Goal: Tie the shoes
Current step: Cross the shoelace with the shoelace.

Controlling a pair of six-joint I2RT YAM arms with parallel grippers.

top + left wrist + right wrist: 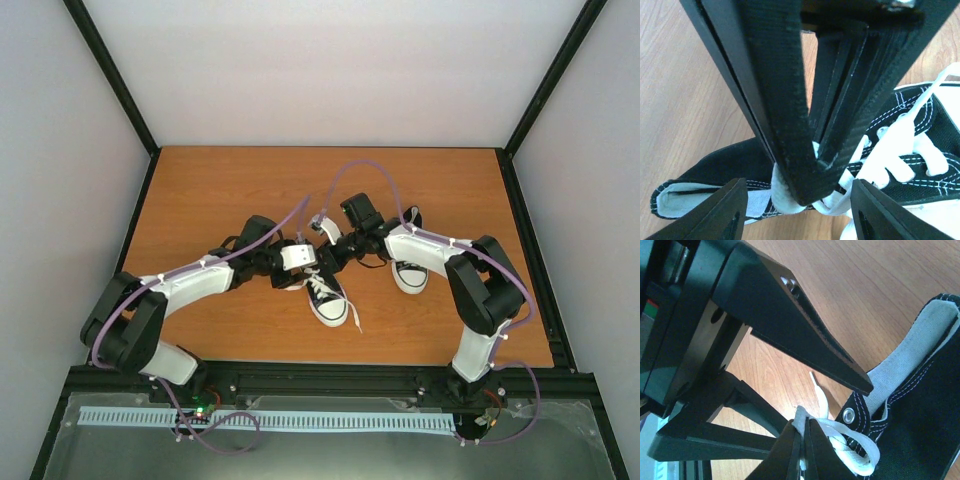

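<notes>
The right gripper (801,452) is clamped on a lace (852,450) of the centre shoe (328,298). The left gripper (832,407) gapes wide beside it, holding nothing. The other shoe (410,276) sits at its 3 o'clock. A hard pull may drag the shoe or slip the lace.

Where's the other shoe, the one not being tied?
Top view, right of centre: the other shoe lies partly under the right arm, beside the centre shoe.

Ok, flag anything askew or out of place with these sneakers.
Nothing is spilled or damaged. The centre sneaker sits skewed on the table with its laces untied: one loose end trails beside its toe, and another lace is pinched in the right gripper. The second sneaker lies apart, partly under the right arm.
</notes>
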